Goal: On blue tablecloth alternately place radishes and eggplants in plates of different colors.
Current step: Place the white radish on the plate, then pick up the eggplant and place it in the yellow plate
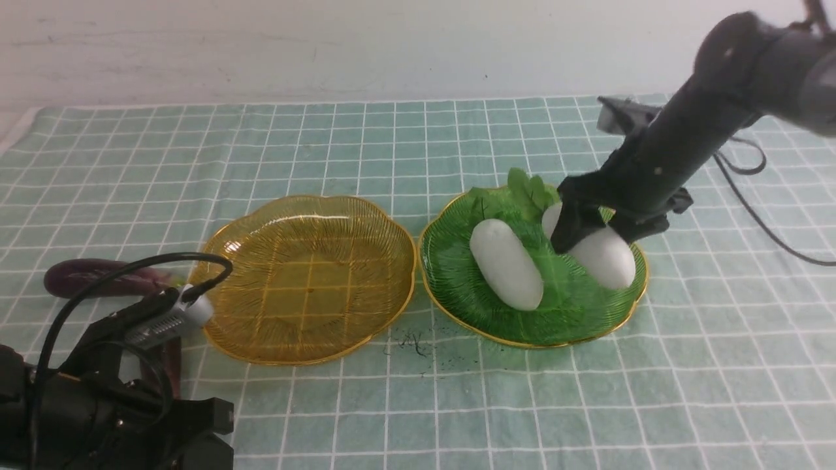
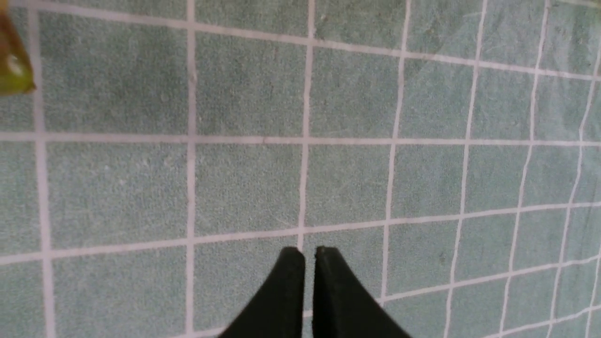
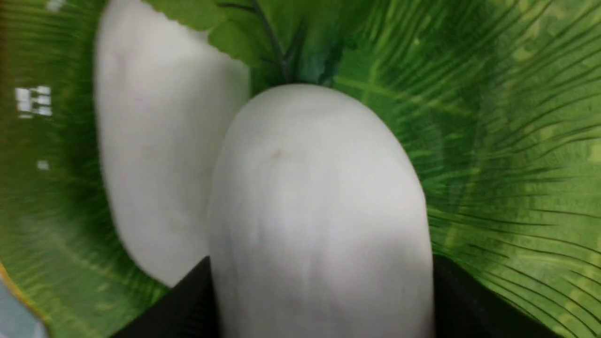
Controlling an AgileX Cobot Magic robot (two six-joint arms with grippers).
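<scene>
On the far left of the worktop, which the blue tablecloth (image 1: pixel 418 143) covers fully, two eggplants lie on the cloth, near the amber plate (image 1: pixel 307 274) but apart from it. Nearer to the robot hangs the left claw (image 2: pixel 310 253), its two black tips pressed almost together over bare cloth, gripping nothing. Through the bottom of the amber plate the white grid of the cloth is visible. Just beside it on the right stands the green plate (image 1: pixel 522 343). In it the left radish (image 1: pixel 506 264) lies free, and close beside it the right radish (image 1: pixel 601 258) sits between the jaws of the right claw (image 1: pixel 597 238), which are spread wide and lie against both its sides, so the claw has hold of it. The leafy tops (image 1: pixel 526 189) point to the far rim. Whether this radish is lifted from the plate, I cannot tell.
</scene>
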